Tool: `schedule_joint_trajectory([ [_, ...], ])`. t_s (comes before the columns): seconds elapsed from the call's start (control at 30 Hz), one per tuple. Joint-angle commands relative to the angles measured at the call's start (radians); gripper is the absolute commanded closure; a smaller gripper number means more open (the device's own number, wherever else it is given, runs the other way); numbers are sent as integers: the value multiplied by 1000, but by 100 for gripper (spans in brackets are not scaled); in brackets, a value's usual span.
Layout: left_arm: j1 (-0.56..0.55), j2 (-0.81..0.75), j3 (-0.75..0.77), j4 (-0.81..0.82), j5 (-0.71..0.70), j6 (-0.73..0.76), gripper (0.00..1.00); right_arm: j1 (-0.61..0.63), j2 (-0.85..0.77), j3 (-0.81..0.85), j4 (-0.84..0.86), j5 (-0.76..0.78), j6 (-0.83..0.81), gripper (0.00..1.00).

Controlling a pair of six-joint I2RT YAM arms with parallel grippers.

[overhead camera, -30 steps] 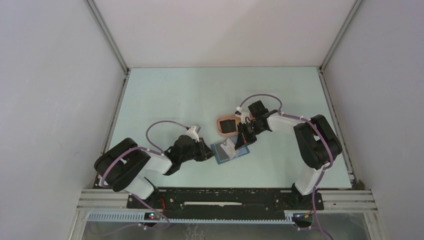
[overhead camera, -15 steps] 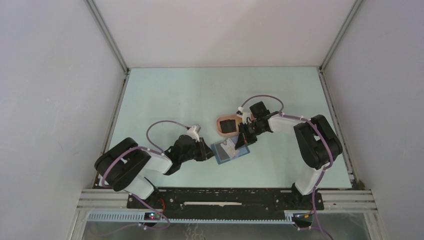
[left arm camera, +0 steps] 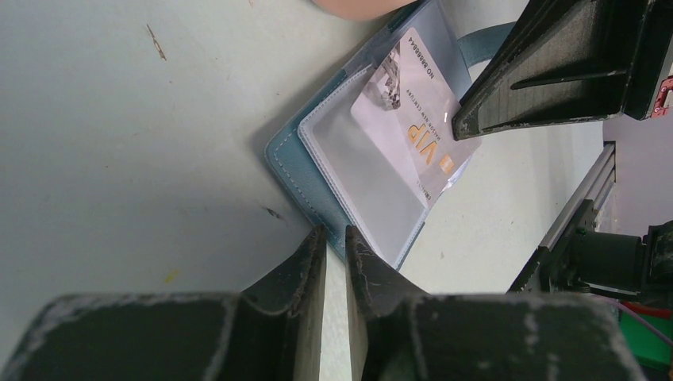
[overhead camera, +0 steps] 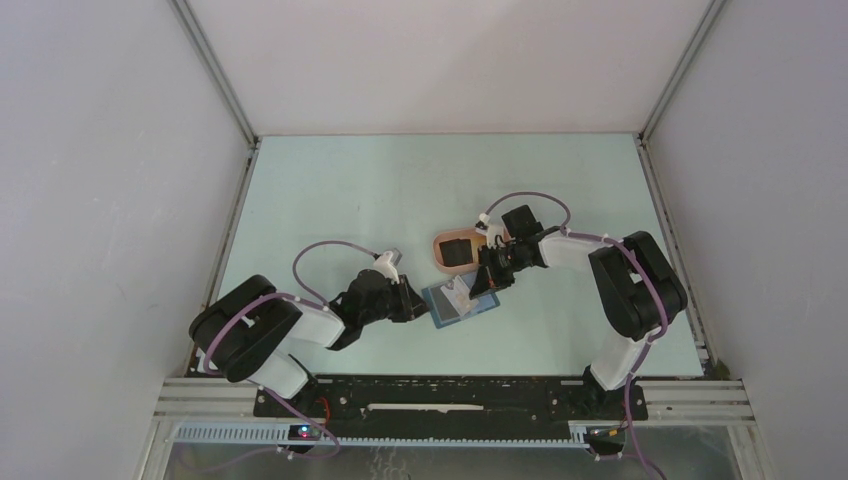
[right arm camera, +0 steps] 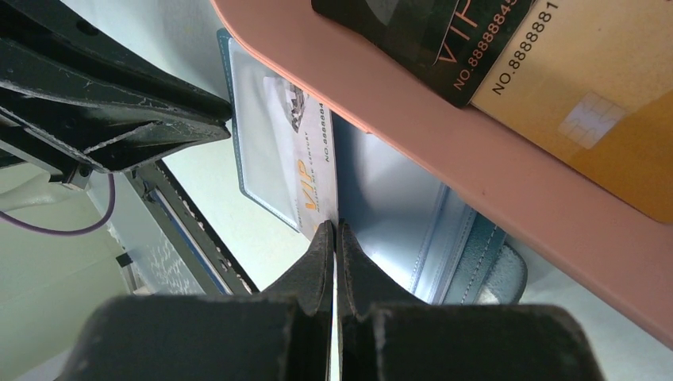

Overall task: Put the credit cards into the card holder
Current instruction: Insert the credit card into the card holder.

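- The right gripper [right arm camera: 334, 228] is pinching the white VIP card [left arm camera: 411, 119] by its edge, fingers pressed together on it, at mid-frame of the right wrist view.
- That card is lying over the clear sleeve [left arm camera: 365, 171] of the open card holder [overhead camera: 458, 303], at lower centre of the overhead view. I cannot tell how far in it is sitting.
- The left gripper [left arm camera: 334, 236], fingers narrowed to a sliver, is apparently clamping the holder's blue edge.
- The card is looking thin, light, stiff and glossy, so an edge grip is probably suiting it. The floppy sleeve is likely needing the holder pinned.
- A black card [right arm camera: 421, 32] and a gold card [right arm camera: 579, 103] are lying on the pink tray [right arm camera: 492, 182], near the centre of the overhead view.
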Motion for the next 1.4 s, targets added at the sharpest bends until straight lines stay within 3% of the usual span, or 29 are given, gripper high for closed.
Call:
schedule_joint_trajectory([
  [0.0, -8, 20, 33, -40, 18, 10, 81, 5, -23, -11, 48, 2, 23, 100],
  [0.4, -8, 17, 33, -40, 23, 9, 81, 49, -3, 1, 38, -33, 20, 100],
  [0.8, -8, 25, 37, -29, 29, 4, 81, 146, 28, 76, -32, -9, -37, 93],
  [1.0, -10, 20, 31, -29, 27, 4, 82, 169, 26, 107, -80, 10, -82, 84],
  [1.37, -9, 14, 29, -29, 28, 7, 82, 163, -10, 142, -159, 29, -170, 58],
])
